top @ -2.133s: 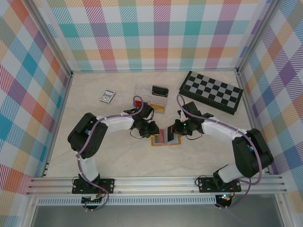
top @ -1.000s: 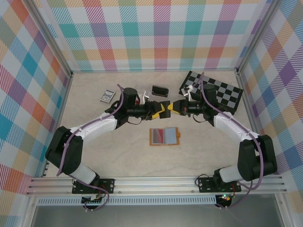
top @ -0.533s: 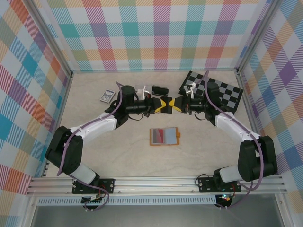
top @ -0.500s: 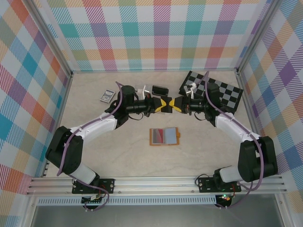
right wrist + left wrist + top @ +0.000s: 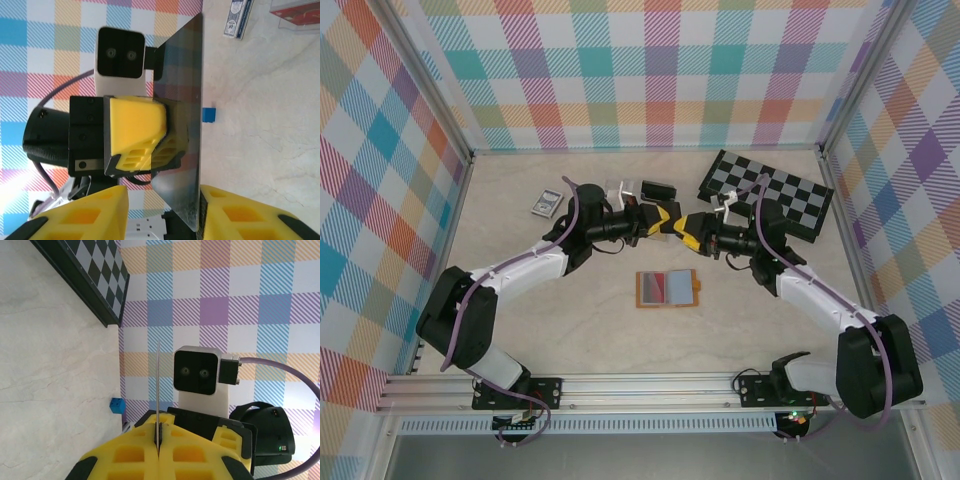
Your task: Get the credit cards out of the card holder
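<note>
The card holder (image 5: 667,288) lies open and flat on the pale table (image 5: 560,325), a little below the middle of the overhead frame. Its orange-tan cover faces down and its grey-blue and reddish inner panels face up. Nothing is touching it.

Just above it in that frame the two arms meet tip to tip, raised off the table. The left gripper (image 5: 670,222) has its yellow fingers pressed tight on a thin dark card (image 5: 185,90), held on edge. In the left wrist view the card is only a fine line rising from between the fingers. The right gripper (image 5: 686,227) faces it with its fingers (image 5: 90,215) standing apart. The card's lower corner sits in the gap, close against one finger; I can't tell whether it touches.

A chessboard (image 5: 767,194) lies toward the upper right. A clear box (image 5: 620,188) and a small patterned pack (image 5: 547,203) sit upper left of centre.
</note>
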{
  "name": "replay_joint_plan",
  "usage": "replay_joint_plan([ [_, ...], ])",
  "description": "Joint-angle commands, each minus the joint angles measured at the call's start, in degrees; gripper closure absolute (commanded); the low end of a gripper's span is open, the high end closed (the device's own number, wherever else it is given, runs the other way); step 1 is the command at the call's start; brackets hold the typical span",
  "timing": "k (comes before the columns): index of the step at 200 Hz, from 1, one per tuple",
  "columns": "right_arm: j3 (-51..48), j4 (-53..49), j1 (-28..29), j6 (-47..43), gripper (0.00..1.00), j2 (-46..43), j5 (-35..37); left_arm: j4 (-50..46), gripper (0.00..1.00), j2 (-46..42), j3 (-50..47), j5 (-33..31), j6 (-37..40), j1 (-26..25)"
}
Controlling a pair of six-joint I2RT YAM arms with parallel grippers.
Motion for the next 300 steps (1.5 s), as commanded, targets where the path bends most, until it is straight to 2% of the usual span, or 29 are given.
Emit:
replay_joint_plan([
  [1, -0.79, 5.71, 0.31, 3.69, 0.63, -1.04, 3.82, 2.44, 1.00, -0.92, -0.40, -0.65, -1.15, -0.58],
  [52, -0.75, 7.83, 1.14, 3.65, 0.78, -0.84, 6.07, 1.64, 1.00, -1.34, -0.85, -0.39, -1.42, -0.57],
  [94, 0.42, 2.16, 1.50, 0.04, 0.92, -1.10, 7.96, 0.05, 1.00, -2.30, -1.45, -0.73, -0.71, -0.58],
  [123, 2.92, -5.32, 1.89, -6.35, 1.00, -0.87, 9.11, -5.22, 0.76, -3.77, -1.78, -1.80, 1.56, -0.26],
  [153, 9.31, -22.47, 2.24, -23.08, 1.00, -0.56, 12.62, -22.58, 0.42, -7.48, -1.34, -6.96, 9.10, 1.49],
  [167, 12.74, -30.45, 2.34, -31.96, 1.00, 0.26, 15.87, -31.44, 0.20, -9.85, -1.03, -11.27, 13.62, 2.56],
  [194, 17.66, -36.09, 2.45, -46.26, 1.00, 4.08, 17.97, -44.99, 0.05, -13.89, -1.35, -17.44, 19.40, 5.50],
  [207, 21.47, -39.54, 2.42, -53.12, 1.00, 6.93, 18.70, -48.00, 0.00, -15.80, -2.22, -19.11, 21.49, 7.12],
  [258, 33.65, -43.51, 2.69, -82.72, 1.00, 17.28, 17.93, -55.55, 0.00, -20.18, -4.70, -22.95, 26.02, 11.19],
  [300, 43.69, -48.87, 2.69, -98.92, 1.00, 25.40, 19.90, -55.62, 0.00, -19.81, -6.18, -22.29, 26.15, 11.50],
])
